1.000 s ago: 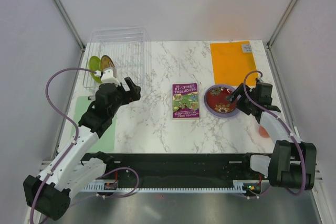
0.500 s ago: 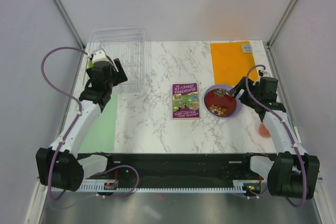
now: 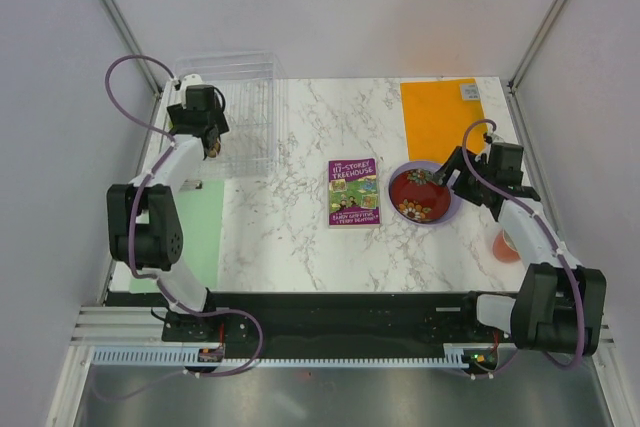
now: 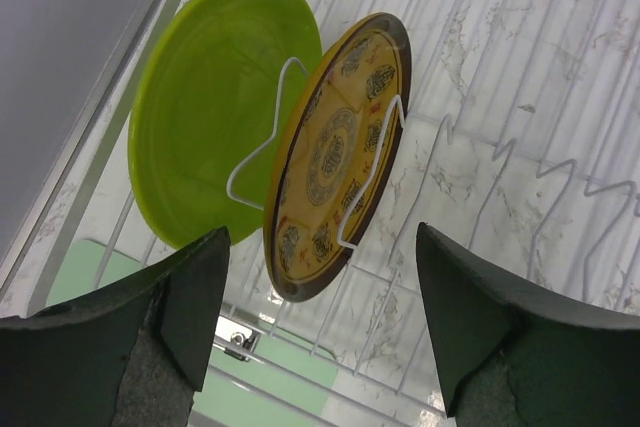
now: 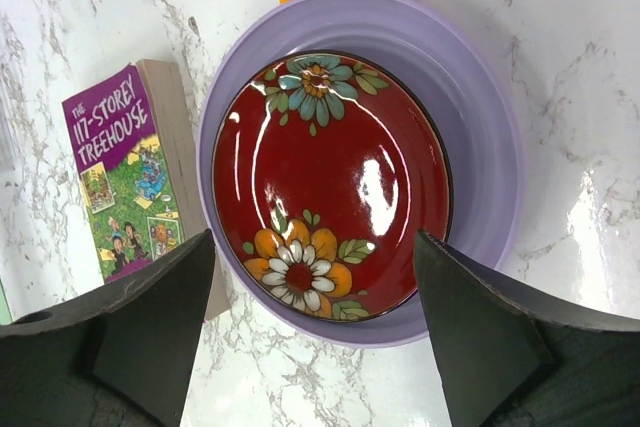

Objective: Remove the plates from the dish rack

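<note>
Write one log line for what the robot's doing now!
left gripper: open, at yellow plate in dish rack | right gripper: open, at red plate on lavender plate

We stretch our left arm (image 3: 168, 169) toward one o'clock, left tool (image 4: 320, 239) spread wide; our right arm (image 3: 528, 231) angles toward eleven o'clock, right tool (image 5: 312, 239) equally wide.

White marble-pattern table (image 3: 300, 247), plain pale grey walls (image 3: 330, 7) on three sides. Aluminium posts (image 3: 115, 19) run up at the back corners. Black rail (image 3: 340, 332) along near edge. Light even, diffuse.
</note>
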`<action>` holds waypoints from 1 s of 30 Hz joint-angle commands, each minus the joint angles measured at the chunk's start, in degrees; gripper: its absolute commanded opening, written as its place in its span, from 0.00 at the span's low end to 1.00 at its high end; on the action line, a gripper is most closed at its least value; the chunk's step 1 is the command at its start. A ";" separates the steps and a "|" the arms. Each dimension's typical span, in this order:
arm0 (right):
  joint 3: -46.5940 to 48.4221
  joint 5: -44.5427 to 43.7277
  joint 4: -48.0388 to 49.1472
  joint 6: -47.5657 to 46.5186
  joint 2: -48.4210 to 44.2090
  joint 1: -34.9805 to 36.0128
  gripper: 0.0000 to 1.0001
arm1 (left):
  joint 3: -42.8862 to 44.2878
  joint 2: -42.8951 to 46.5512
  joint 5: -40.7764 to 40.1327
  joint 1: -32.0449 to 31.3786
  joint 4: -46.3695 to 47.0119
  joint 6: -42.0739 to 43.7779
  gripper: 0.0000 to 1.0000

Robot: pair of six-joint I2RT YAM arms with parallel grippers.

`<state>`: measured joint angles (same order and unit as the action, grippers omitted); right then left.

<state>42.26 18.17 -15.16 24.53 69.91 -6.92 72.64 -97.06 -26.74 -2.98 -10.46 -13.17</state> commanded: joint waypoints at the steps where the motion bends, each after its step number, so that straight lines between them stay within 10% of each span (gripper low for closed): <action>1: 1.95 1.86 2.32 -1.95 2.16 -0.11 0.87 | 5.31 -4.45 -5.94 0.52 1.50 1.92 0.81; 4: 2.04 2.13 2.85 -2.12 3.65 -0.11 0.86 | 6.81 -6.91 -6.83 0.87 1.41 1.92 0.81; 11: 2.04 2.74 3.21 -2.30 5.15 -0.11 0.84 | 9.09 -9.38 -7.00 1.14 0.09 1.83 0.13; 14: 1.77 2.66 3.12 -2.47 4.45 -0.11 0.84 | 9.10 -8.94 -7.80 1.14 -0.09 2.01 0.02; 30: 2.03 1.60 -0.22 -3.44 0.41 -0.11 0.82 | 11.56 3.97 -16.49 -0.97 0.09 10.44 0.02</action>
<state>42.26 20.03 -15.05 22.46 74.11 -6.92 80.07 -99.74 -36.25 -3.03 -14.17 -7.05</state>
